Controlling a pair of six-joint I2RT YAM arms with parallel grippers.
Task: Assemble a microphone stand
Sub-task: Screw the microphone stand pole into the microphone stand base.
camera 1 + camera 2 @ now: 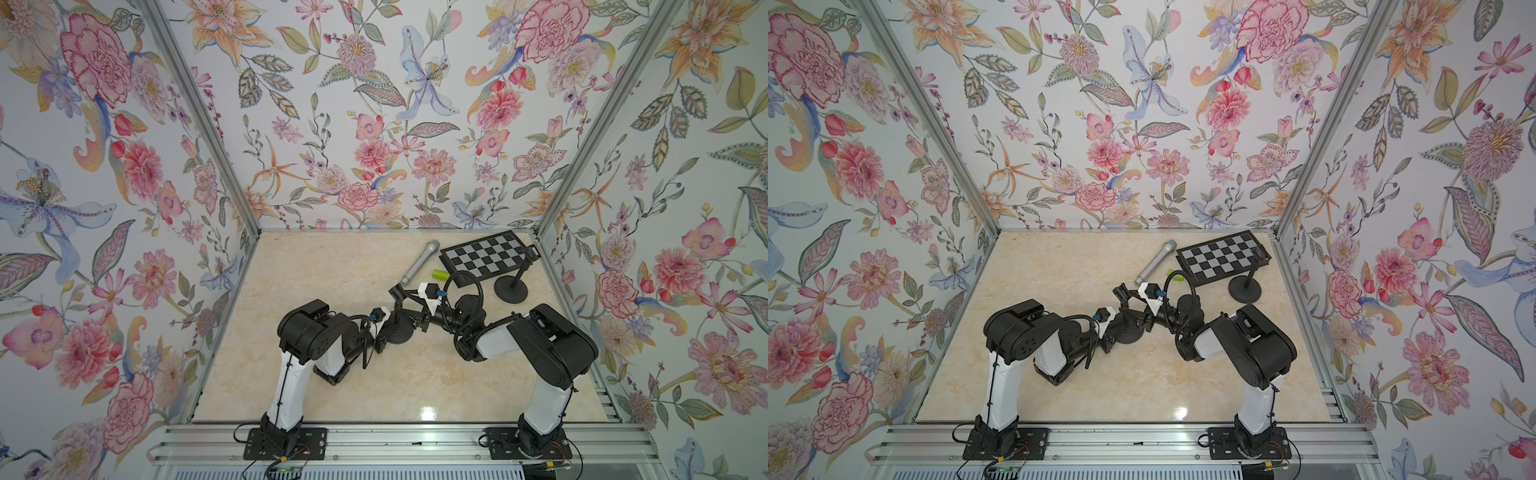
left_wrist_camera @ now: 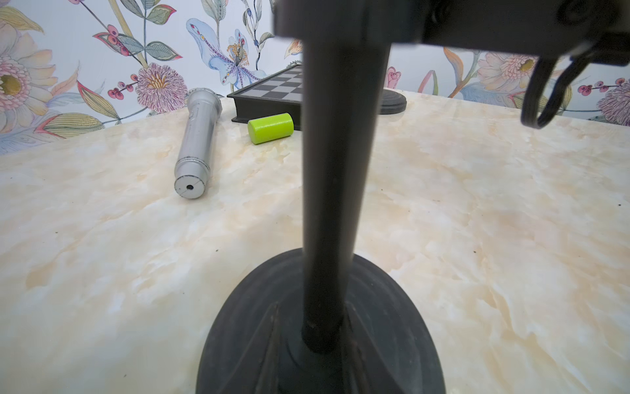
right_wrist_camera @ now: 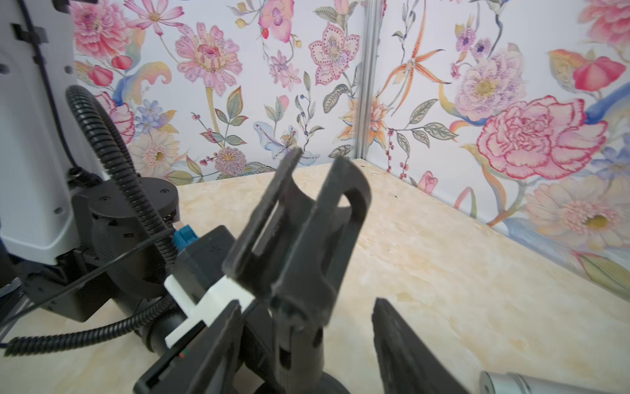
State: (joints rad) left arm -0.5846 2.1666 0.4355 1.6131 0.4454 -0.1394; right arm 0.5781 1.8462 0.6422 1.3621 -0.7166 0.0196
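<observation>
A: Stand status logged. The base (image 2: 385,317) is set flat on the table (image 1: 332,386), mid-workspace. The pole (image 2: 337,170) is upright in it and is clamped low down by the left gripper (image 1: 390,322), jaws narrow.

B: Noted. The clip (image 3: 300,218) is seen atop the pole, tilted. The right gripper (image 3: 306,305) is spread, one finger on either side of the clip's neck, and nothing is held.

A: The step is judged to be grasping of the clip. A straight advance is advised so the clip is not snagged, with the pole braced throughout.

B: The microphone (image 1: 419,264) is lying apart, toward the far wall. The left arm is bent at the elbow, wrist low beside the base. The right arm is reached inward, wrist at clip height.
</observation>
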